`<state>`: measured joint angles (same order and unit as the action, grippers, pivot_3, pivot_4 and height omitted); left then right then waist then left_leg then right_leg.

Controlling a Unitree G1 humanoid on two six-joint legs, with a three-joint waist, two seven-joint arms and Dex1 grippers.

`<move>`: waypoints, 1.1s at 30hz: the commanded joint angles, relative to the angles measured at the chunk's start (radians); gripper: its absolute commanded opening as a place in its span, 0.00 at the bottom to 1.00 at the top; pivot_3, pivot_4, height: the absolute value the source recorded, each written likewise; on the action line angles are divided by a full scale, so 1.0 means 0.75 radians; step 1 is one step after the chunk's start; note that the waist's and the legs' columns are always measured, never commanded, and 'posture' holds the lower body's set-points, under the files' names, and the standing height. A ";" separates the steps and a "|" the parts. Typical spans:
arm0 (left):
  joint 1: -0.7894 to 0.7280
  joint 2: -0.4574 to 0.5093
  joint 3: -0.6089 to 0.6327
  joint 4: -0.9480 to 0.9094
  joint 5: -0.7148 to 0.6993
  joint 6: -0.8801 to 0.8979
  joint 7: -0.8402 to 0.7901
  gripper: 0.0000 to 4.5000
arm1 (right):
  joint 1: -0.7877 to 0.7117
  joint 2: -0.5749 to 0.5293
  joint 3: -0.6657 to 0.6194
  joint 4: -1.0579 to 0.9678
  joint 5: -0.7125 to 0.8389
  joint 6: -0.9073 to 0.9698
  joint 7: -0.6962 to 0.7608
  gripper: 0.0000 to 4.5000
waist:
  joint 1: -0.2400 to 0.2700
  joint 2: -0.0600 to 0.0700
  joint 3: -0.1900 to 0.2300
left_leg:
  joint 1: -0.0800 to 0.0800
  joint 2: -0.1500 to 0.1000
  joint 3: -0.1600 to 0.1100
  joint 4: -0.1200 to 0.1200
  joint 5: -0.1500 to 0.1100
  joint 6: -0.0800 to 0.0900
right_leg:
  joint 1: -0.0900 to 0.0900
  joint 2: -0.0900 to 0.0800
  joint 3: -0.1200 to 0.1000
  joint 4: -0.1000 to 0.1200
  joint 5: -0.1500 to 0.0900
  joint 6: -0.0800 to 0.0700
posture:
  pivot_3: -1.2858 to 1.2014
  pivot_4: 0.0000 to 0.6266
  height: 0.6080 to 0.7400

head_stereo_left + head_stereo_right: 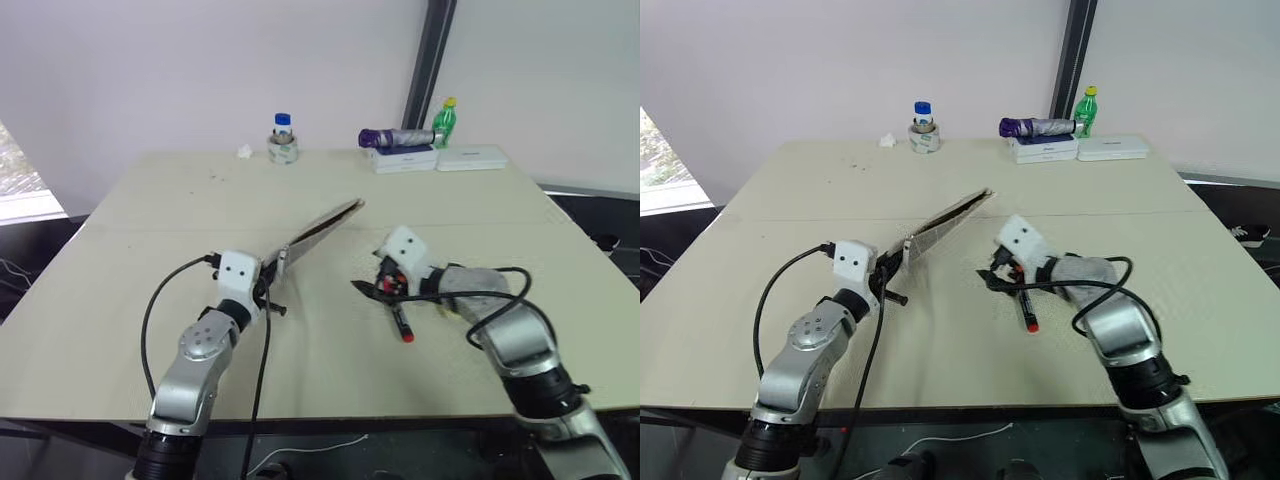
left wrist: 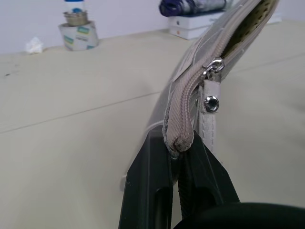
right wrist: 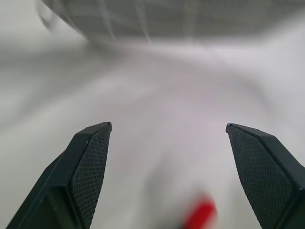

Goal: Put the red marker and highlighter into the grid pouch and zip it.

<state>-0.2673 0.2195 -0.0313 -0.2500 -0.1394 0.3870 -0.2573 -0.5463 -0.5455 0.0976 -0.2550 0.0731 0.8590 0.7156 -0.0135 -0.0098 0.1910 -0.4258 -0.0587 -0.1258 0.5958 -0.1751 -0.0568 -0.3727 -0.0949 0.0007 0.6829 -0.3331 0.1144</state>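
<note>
Grid pouch (image 1: 322,226) hangs lifted off the worktop (image 1: 180,210) near its middle, stretched as a long narrow strip that rises away from the robot toward the far edge. The left end effector (image 2: 175,157) has its two black fingers pressed together on the near end of the pouch, pinching the fabric end of the zipper tape; in the left wrist view the metal zipper pull (image 2: 213,67) with its pale tab sits just past the fingertips, and beyond it the pouch mouth stands open, showing a yellowish lining. The right end effector (image 3: 169,126) hovers over the worktop toward the right edge, its textured fingers spread wide apart with nothing between them. The red marker (image 1: 402,321) lies flat on the worktop just beneath and on the near side of that end effector, its red end pointing toward the near edge; a blurred red shape in the right wrist view matches it. Whether the highlighter is inside the pouch cannot be told. Along the far edge stand a small jar with a blue lid (image 1: 283,140), a crumpled white scrap (image 1: 245,152) beside it, a green bottle (image 1: 444,122), a purple folded umbrella (image 1: 396,138) resting on a white box (image 1: 405,159), and another flat white box (image 1: 472,157) next to that.
</note>
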 commanded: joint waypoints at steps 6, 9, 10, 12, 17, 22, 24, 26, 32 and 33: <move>-0.002 0.051 -0.026 0.051 0.019 -0.051 -0.081 0.00 | 0.182 -0.041 -0.158 -0.156 0.154 0.407 -0.071 0.88 | 0.000 0.000 0.000 | 0.000 0.001 0.000 0.000 0.000 0.000 | 0.000 0.000 0.000 0.000 0.000 0.000 | 0.52 0.24 1.00; -0.006 0.048 -0.024 0.063 0.017 -0.058 -0.085 0.00 | 0.218 -0.040 -0.166 -0.181 0.183 0.491 -0.105 0.88 | -0.001 0.000 0.000 | 0.000 0.000 0.001 0.000 0.000 0.000 | 0.000 -0.001 0.000 0.000 0.000 0.000 | 0.52 0.24 1.00; -0.007 0.046 -0.025 0.066 0.017 -0.060 -0.086 0.00 | 0.224 -0.035 -0.169 -0.187 0.193 0.510 -0.113 0.88 | -0.001 -0.001 0.000 | 0.000 0.001 0.001 0.000 0.000 0.000 | 0.000 0.000 0.000 0.000 0.000 0.000 | 0.52 0.24 1.00; -0.010 0.043 -0.029 0.072 0.019 -0.063 -0.088 0.00 | 0.223 -0.027 -0.174 -0.186 0.204 0.529 -0.137 0.77 | 0.001 -0.001 0.000 | 0.000 0.001 0.001 0.000 0.000 0.000 | 0.000 0.000 0.000 -0.001 0.000 0.000 | 0.52 0.24 1.00; -0.012 0.040 -0.031 0.079 0.020 -0.066 -0.089 0.00 | 0.197 -0.048 -0.177 -0.177 0.233 0.518 -0.156 0.24 | 0.000 -0.001 0.000 | 0.000 0.001 0.001 0.000 0.000 0.000 | 0.000 0.000 0.000 -0.002 0.000 0.000 | 0.52 0.24 1.00; -0.012 0.044 -0.026 0.089 0.017 -0.074 -0.096 0.00 | 0.213 -0.237 -0.090 -0.236 0.160 0.127 -0.043 0.07 | 0.002 -0.001 0.000 | -0.001 0.000 0.002 0.000 0.000 0.000 | 0.000 -0.001 -0.001 -0.002 0.000 0.000 | 0.52 0.24 1.00; -0.015 0.047 -0.024 0.092 0.014 -0.077 -0.101 0.00 | 0.214 -0.322 -0.074 -0.234 0.130 -0.055 0.015 0.07 | 0.001 -0.001 0.000 | -0.001 0.000 0.005 0.000 0.000 0.001 | 0.000 -0.001 -0.001 -0.003 0.000 0.000 | 0.52 0.24 1.00; -0.014 0.052 -0.022 0.093 0.011 -0.083 -0.110 0.00 | 0.193 -0.364 -0.093 -0.213 0.135 -0.148 0.052 0.07 | -0.001 -0.001 0.000 | -0.001 0.001 0.007 0.000 -0.001 0.001 | 0.000 0.000 -0.001 -0.003 0.000 0.000 | 0.52 0.24 1.00; -0.010 0.057 -0.032 0.087 0.014 -0.095 -0.134 0.00 | 0.142 -0.439 -0.053 -0.147 0.073 -0.301 0.093 0.07 | 0.002 -0.003 0.001 | -0.001 0.001 0.007 0.000 -0.001 0.001 | 0.001 0.000 -0.001 -0.004 0.000 0.000 | 0.52 0.24 1.00; -0.008 0.057 -0.036 0.085 0.016 -0.099 -0.137 0.00 | 0.129 -0.434 -0.044 -0.133 0.066 -0.308 0.089 0.07 | 0.002 -0.003 0.001 | -0.001 0.001 0.007 0.000 -0.001 0.001 | 0.001 -0.001 -0.001 -0.004 0.000 0.000 | 0.52 0.24 1.00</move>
<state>-0.2714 0.2572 -0.0618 -0.1671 -0.1287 0.3347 -0.3544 -0.4234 -0.8649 0.0671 -0.3564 0.1378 0.6572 0.7835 -0.0123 -0.0120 0.1921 -0.4266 -0.0576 -0.1205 0.5959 -0.1756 -0.0561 -0.3722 -0.0953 -0.0001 0.6801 -0.3332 0.1144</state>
